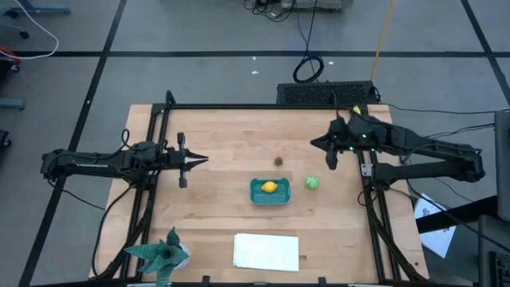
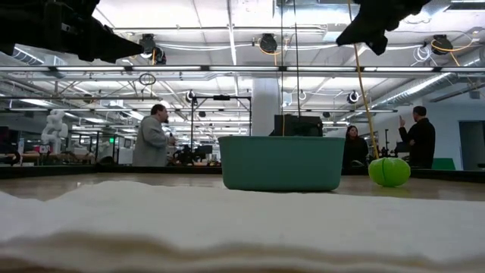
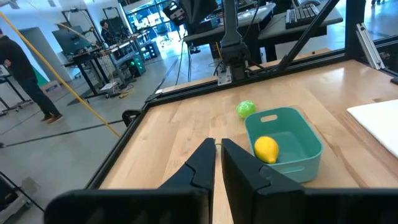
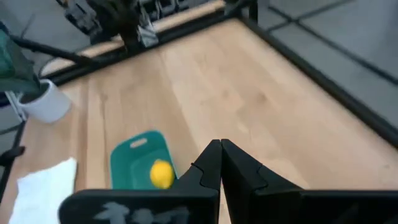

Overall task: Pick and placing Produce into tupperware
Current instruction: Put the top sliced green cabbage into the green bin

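The teal tupperware tub stands near the table's middle, and the yellow lemon piece lies inside it. The bright green round piece rests on the wood just right of the tub. The small dark piece sits on the table beyond the tub. My left gripper hovers left of the tub, pointing level toward it, shut, with nothing between its fingers. My right gripper hangs high over the table's right part, tilted down, shut and holding nothing.
A flat white sheet lies by the near edge and fills the low view's foreground. A green spiky figure in a white cup stands at the near left corner. Black frame rails run along both sides.
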